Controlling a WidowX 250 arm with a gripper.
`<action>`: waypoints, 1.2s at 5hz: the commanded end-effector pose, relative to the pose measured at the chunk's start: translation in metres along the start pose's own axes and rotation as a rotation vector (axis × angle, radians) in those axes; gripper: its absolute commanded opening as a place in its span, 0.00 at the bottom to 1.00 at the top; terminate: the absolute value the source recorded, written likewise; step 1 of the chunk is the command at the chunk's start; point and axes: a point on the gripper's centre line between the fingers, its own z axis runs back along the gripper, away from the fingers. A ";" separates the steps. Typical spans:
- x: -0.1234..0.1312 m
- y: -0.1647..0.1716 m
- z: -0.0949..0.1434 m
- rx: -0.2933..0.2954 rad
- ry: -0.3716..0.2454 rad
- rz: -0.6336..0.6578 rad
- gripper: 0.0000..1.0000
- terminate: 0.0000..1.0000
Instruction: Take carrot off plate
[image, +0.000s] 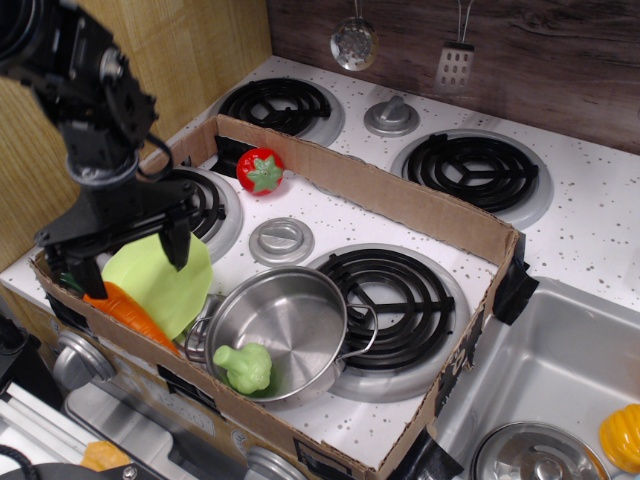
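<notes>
Over the box's left corner, single view: gripper (130, 258) hangs with jaws spread wide, nothing between them. One finger (178, 245) stands over the plate (175, 285); the other (85, 278) is by the carrot's green end.

Carrot (133, 312) lies on the plate's front-left edge, tight against the cardboard wall (130, 345), tip pointing toward the pot (280, 325). It sits just below the gripper and slightly forward of it, apparently untouched.

My read: approach step, grasp not yet made. Next move needs a short drop and a nudge forward so the jaws straddle the carrot's thick end, then a close. Wall clearance looks tight and the plate may slide.
</notes>
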 end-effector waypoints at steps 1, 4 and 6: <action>0.002 0.017 -0.010 -0.001 -0.021 0.019 1.00 0.00; 0.006 0.018 -0.019 -0.130 0.002 0.047 0.00 0.00; 0.009 0.017 -0.023 -0.153 0.013 0.037 0.00 0.00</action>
